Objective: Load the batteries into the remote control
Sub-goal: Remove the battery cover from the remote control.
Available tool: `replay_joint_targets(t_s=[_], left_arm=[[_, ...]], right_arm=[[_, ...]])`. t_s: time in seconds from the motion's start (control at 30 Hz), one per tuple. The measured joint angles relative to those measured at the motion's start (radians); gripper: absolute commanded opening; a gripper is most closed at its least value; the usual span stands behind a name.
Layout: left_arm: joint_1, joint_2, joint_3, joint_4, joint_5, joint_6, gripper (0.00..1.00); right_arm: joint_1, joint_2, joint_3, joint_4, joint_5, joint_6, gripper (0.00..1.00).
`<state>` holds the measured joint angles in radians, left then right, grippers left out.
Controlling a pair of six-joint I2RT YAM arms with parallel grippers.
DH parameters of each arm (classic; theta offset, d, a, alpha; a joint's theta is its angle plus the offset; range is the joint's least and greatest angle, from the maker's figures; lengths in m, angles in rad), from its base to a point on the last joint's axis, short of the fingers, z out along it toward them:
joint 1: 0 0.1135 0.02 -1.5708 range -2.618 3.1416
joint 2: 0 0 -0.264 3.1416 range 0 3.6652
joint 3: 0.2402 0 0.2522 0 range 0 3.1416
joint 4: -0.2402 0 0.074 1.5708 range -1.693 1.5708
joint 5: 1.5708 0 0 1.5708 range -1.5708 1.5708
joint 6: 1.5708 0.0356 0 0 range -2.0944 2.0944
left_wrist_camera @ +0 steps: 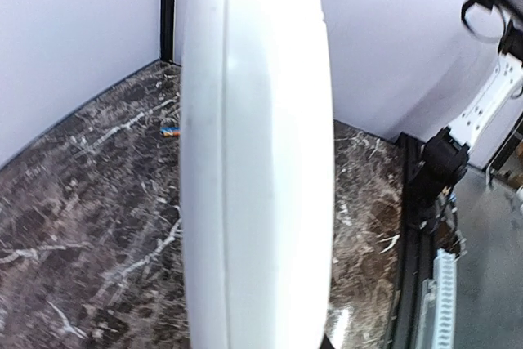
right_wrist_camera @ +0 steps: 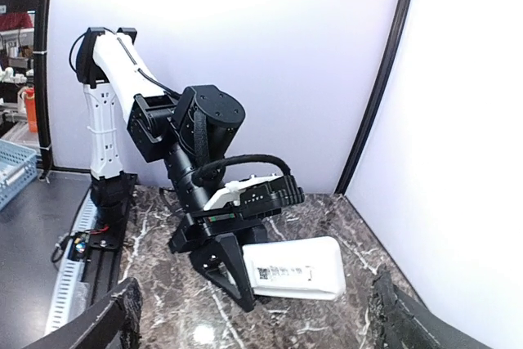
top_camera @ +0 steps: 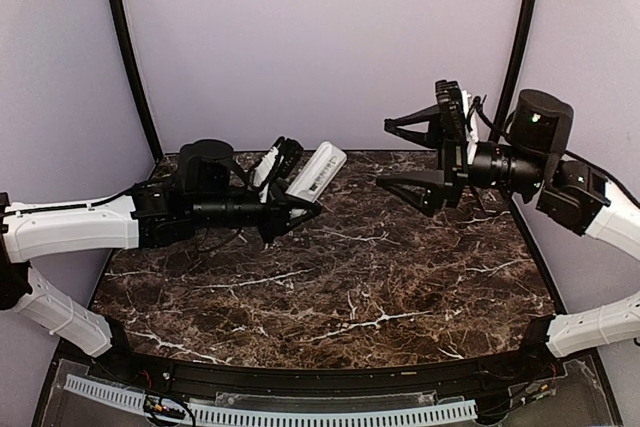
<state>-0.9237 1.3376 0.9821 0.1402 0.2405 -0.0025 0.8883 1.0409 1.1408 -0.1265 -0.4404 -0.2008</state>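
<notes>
I've got the left claw (top_camera: 296, 187) pinching the remote (top_camera: 316, 173) above the table (top_camera: 330, 277). Right claw (top_camera: 385, 153) is spread wide, well apart. Battery (left_wrist_camera: 169, 131) is on the table near the back wall (left_wrist_camera: 73, 46). Can't see the compartment.

You've got one remote (top_camera: 316, 172), two grippers, the left gripper (top_camera: 300, 183) and the right gripper (top_camera: 385, 154), one table (top_camera: 330, 287), and one small orange thing (left_wrist_camera: 169, 131), maybe a battery, too small to tell.
</notes>
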Motion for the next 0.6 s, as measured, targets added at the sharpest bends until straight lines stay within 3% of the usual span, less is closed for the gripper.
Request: replay_joint_targets(t_s=[0.1, 0.27, 0.6], left_arm=[[0.0, 0.011, 0.005, 0.003, 0.048, -0.207, 0.0], [0.0, 0.018, 0.003, 0.017, 0.099, -0.391, 0.0], [0.0, -0.018, -0.011, 0.024, 0.069, -0.429, 0.0]], right_arm=[[0.01, 0.013, -0.117, 0.174, 0.0, -0.068, 0.87], [0.036, 0.113, -0.142, 0.255, 0.027, -0.161, 0.79], [0.082, 0.222, -0.131, 0.374, 0.126, -0.285, 0.81]])
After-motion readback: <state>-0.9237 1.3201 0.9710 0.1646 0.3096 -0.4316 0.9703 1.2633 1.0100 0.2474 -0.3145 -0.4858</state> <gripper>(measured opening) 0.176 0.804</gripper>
